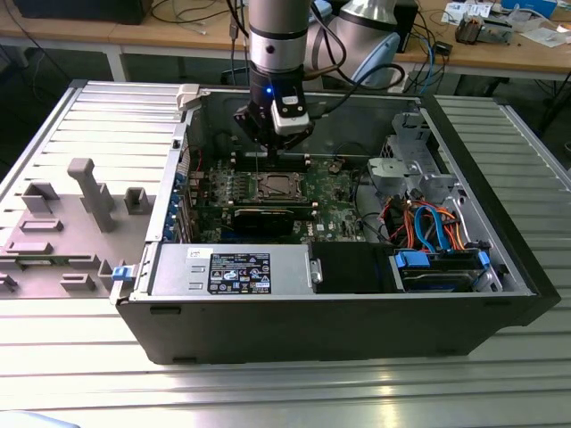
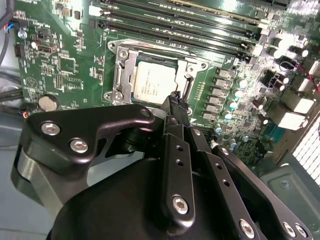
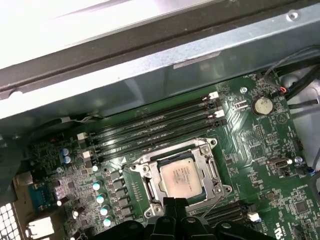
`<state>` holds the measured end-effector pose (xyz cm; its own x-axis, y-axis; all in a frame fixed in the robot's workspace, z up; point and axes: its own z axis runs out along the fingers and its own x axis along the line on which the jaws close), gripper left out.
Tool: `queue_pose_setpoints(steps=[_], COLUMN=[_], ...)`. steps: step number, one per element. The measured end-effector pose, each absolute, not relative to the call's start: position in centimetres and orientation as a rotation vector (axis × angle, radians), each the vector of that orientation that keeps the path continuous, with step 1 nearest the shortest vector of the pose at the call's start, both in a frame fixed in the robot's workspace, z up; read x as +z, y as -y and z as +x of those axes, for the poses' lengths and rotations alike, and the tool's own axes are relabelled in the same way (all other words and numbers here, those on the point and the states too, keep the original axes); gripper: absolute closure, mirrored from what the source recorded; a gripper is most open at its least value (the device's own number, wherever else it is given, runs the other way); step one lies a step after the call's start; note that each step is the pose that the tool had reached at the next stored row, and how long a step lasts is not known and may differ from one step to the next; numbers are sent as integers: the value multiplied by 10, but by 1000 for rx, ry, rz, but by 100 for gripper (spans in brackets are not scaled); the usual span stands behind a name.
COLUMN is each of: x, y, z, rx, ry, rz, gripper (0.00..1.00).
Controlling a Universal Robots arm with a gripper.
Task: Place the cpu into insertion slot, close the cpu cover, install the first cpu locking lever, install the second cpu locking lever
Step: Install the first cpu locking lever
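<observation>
I see the cpu [image 3: 180, 178], silver-grey top up, seated flat in the insertion slot [image 3: 141, 169], with the cpu cover [image 3: 210, 172] lying down around it. My gripper [image 2: 174, 98] hovers at the socket's edge. Its fingers [image 2: 176, 147] are pressed together, pinching nothing I can make out.

1. The arm [image 1: 277, 36] stood close to vertical, wrist at its low end, with a small blue light glowing there.
2. The gripper [image 1: 268, 156] pointed straight down. In the second wrist view its black fingers [image 2: 176, 145] met at the tips — nothing visible between them.
</observation>
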<state>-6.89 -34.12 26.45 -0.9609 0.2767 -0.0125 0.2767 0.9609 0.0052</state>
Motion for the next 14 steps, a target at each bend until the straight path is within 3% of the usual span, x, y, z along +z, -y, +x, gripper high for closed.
queue_pose_setpoints(steps=[14], x=[264], y=[341], z=[-69], rx=[7], ry=[-3101], rz=[411], gripper=[89])
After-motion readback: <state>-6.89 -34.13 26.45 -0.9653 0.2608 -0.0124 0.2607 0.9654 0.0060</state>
